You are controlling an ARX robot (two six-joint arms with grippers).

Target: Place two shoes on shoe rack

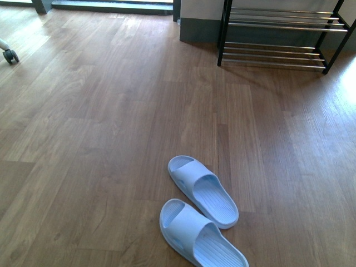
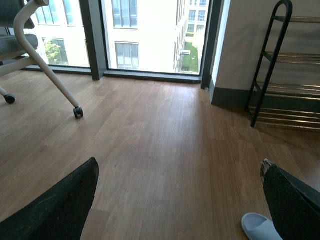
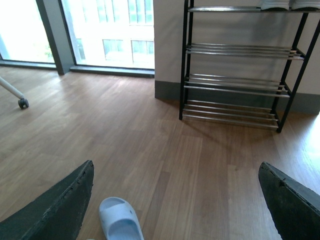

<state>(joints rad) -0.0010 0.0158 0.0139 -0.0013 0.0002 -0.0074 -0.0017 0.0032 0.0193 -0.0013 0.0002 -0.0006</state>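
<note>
1. Two pale blue slides lay side by side on the wooden floor (image 1: 100, 139), at about 6 o'clock in the front view. These were the farther slide (image 1: 203, 191) and the nearer slide (image 1: 201, 235), just apart from each other, with their toes pointing toward about 11 o'clock.
2. The shoe rack (image 1: 278, 33) stood against the wall at about 1 o'clock, well apart from both slides. Neither slide was on it.
3. In the right wrist view something pale (image 3: 280, 4) rested on the rack's top shelf. The frame edge cut it off, so what it was could not be told.
4. The left end effector (image 2: 178, 167) hung above the floor with its dark fingers (image 2: 60, 210) spread wide and gripping nothing. The rounded end of one slide showed just beside one finger.
5. The right end effector (image 3: 175, 169) was likewise spread wide and held nothing. It faced the rack, and one slide lay on the floor between its fingers (image 3: 55, 210), nearer one of them.
6. A chair caster (image 1: 10, 54) sat on the floor at about 10 o'clock, far from the slides.
</note>
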